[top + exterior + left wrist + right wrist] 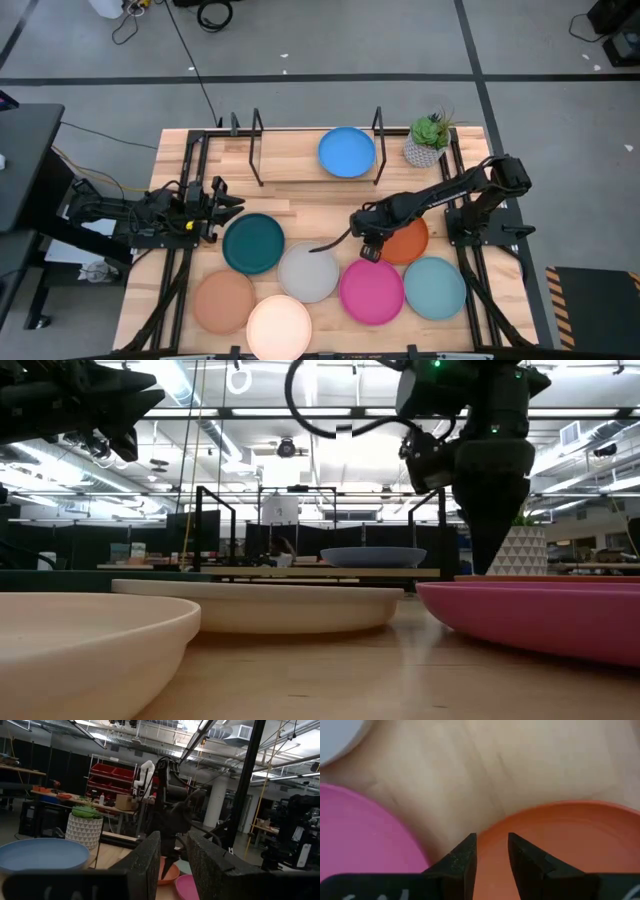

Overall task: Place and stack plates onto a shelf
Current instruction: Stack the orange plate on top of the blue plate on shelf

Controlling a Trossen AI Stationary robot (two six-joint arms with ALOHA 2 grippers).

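The right claw (491,851) is held point-down at the near rim of the orange plate (570,840). Its two fingers are parted only by a narrow gap and nothing is gripped between them. Whether the rim already lies within that gap cannot be told. The pink plate (365,835) lies just beside it, and a corner of the grey plate (335,737) is seen farther off.

The orange plate is judged to be stiff, light and smooth, so some slipping is to be expected. It is best taken at the raised rim, one finger inside the lip and one outside, since the flat middle offers no hold. A shallow pinch could let it tilt or drop.

Around it, the light teal plate (434,288) sits close by, and the dark teal plate (253,243), tan plate (224,301) and cream plate (279,326) are spread toward the front of the table (300,195). The pink rim is the nearest thing that could be knocked in lifting.

The shelf (290,170) stands at the back, with the blue plate (347,152) already on its right half. A potted plant (428,140) stands just beyond its right frame, which would need to be cleared on the way in.

The left claw (232,205) waits at the table's left edge, its fingers slightly parted and empty.
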